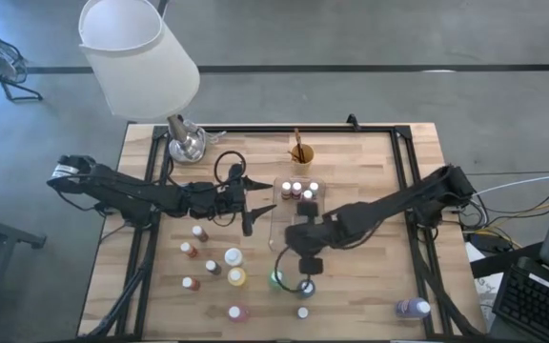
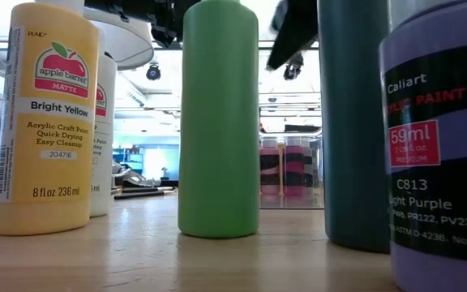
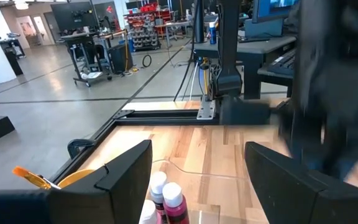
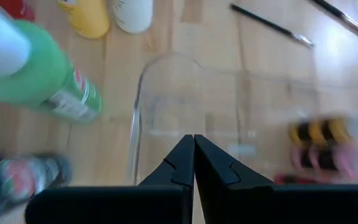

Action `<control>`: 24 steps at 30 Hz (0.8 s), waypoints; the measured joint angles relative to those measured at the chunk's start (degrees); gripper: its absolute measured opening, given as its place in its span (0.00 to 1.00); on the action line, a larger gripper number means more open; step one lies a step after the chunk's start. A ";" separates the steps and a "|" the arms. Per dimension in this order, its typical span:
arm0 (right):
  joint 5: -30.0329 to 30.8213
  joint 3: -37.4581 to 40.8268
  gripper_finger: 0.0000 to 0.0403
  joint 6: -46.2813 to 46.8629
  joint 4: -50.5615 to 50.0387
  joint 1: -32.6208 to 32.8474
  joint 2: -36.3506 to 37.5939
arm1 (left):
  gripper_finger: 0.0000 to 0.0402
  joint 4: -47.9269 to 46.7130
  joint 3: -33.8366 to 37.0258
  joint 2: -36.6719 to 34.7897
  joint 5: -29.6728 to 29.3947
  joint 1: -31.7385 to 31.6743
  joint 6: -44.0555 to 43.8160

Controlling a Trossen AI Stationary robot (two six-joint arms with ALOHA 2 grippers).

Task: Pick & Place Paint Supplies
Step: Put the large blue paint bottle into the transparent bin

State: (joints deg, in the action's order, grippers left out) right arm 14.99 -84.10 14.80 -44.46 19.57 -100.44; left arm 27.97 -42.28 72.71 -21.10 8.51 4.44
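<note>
You're early on: a few small bottles (image 1: 299,191) sit in the clear tray (image 1: 276,221), many bottles litter the worktop (image 1: 370,162), your left tool (image 1: 247,204) gapes empty, right tool (image 4: 193,142) is pinched shut on nothing.

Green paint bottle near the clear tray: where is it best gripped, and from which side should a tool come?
Grip the green bottle on its straight round body, coming down from above. It stands upright, and the yellow bottle and the dark teal bottle stand apart from it, so the tool's fingers would probably fit beside it.
</note>
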 joint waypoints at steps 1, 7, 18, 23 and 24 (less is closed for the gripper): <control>0.55 -1.26 0.02 1.95 -3.50 0.75 0.61 | 0.65 -0.03 -0.02 0.00 0.00 -0.01 0.05; 1.72 -9.83 0.02 17.28 -22.64 7.00 2.60 | 0.65 -0.17 0.07 -0.38 0.23 0.00 0.01; -4.42 -20.51 0.02 59.60 -44.92 23.26 3.93 | 0.65 -0.19 0.31 -0.74 0.59 0.33 -0.38; -5.44 -20.63 0.06 77.12 -45.56 31.08 4.52 | 0.65 -0.46 0.31 -0.74 0.59 0.33 -0.61; -5.83 -20.41 0.08 80.73 -45.58 32.39 4.50 | 0.65 -0.58 0.31 -0.74 0.61 0.33 -0.90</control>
State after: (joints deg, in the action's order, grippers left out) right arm 9.16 -104.51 95.53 -90.04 51.97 -95.94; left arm 27.39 -41.98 71.96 -20.50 8.84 3.54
